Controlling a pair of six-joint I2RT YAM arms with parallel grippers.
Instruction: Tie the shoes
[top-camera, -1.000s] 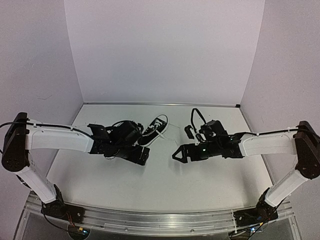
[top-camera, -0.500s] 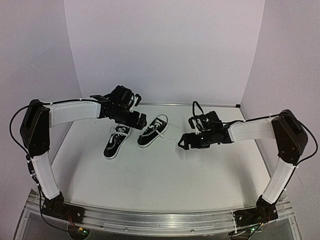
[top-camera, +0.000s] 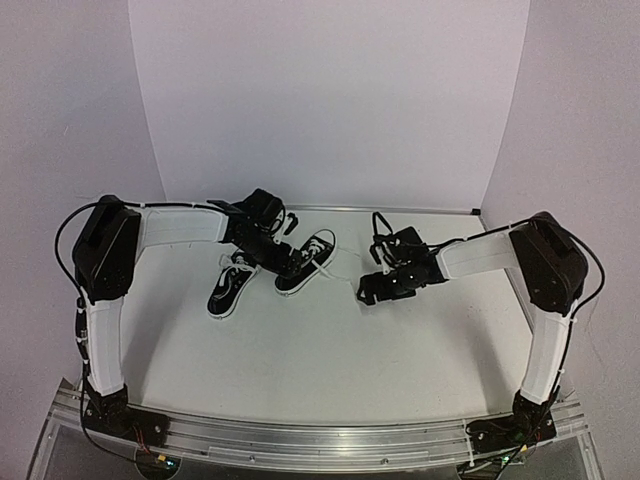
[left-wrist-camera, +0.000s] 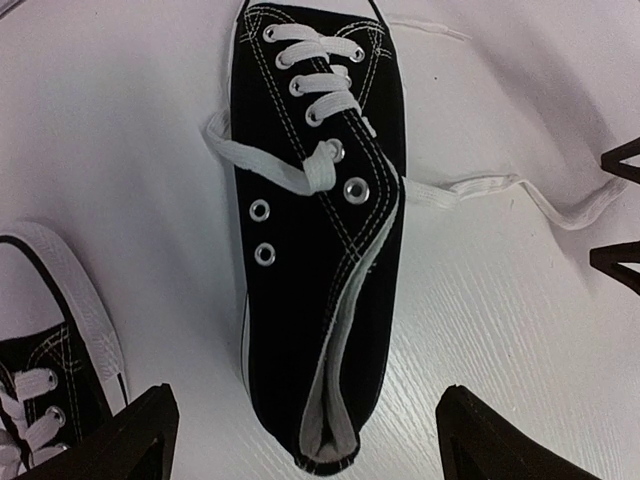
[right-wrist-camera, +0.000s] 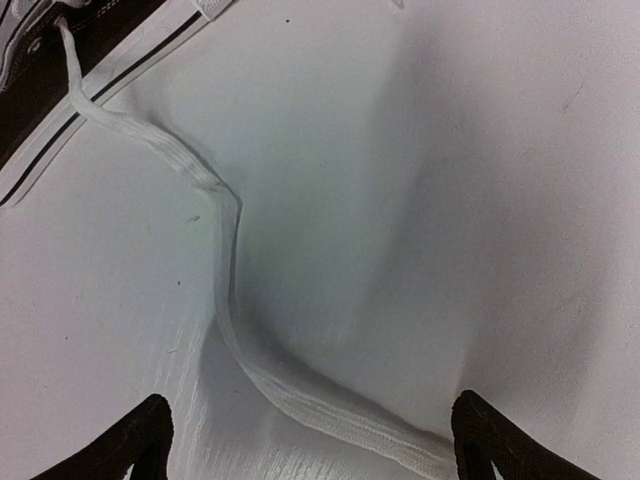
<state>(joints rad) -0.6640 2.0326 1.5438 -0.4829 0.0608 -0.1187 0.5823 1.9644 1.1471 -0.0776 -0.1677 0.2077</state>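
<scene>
The left claw (left-wrist-camera: 305, 440) is held wide open, its fingers set either side of the heel of one black shoe (left-wrist-camera: 320, 250) on the white desk (left-wrist-camera: 520, 330). The second shoe (left-wrist-camera: 45, 380) is seen just beside it. The right claw (right-wrist-camera: 310, 440) is likewise spread wide, above a loose white lace (right-wrist-camera: 228, 290) trailed across the desk.

Loose lace (right-wrist-camera: 226, 270) crosses table (right-wrist-camera: 480, 200) before right hand (right-wrist-camera: 315, 440).

shoes (top-camera: 228, 292): black canvas, white soles with black stripe | laces (right-wrist-camera: 228, 300): white | eyelets (left-wrist-camera: 355, 188): silver | stitching (left-wrist-camera: 345, 225): white | table (top-camera: 330, 360) under shoes: white | wall (top-camera: 330, 100) behind shoes: pale lilac
</scene>
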